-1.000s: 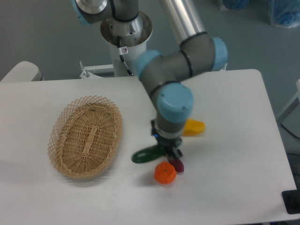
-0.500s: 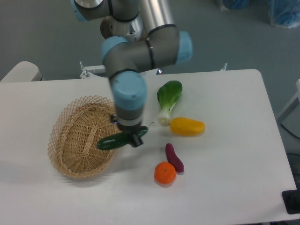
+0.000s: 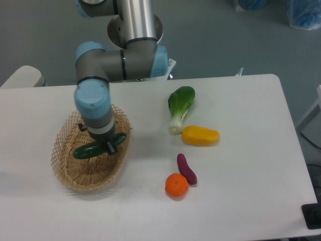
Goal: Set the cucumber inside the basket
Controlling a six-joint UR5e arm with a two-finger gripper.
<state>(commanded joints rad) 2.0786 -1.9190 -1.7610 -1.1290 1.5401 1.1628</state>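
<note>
gripper [image 3: 108, 146] clamped on cucumber [image 3: 90, 149], gripping near its right end | cucumber crosswise over basket [image 3: 66, 170], most of it sticking out left of the jaws | likely light, stiff, glossy-slick; a mid-body hold would steady it | orange [image 3: 176, 185] well right

we see a dark green cucumber [image 3: 93, 149], tan woven basket [image 3: 70, 173], yellow piece [image 3: 200, 135], orange fruit [image 3: 176, 185], purple piece [image 3: 187, 168] and green-leafed, white-stalked vegetable [image 3: 179, 106].
</note>
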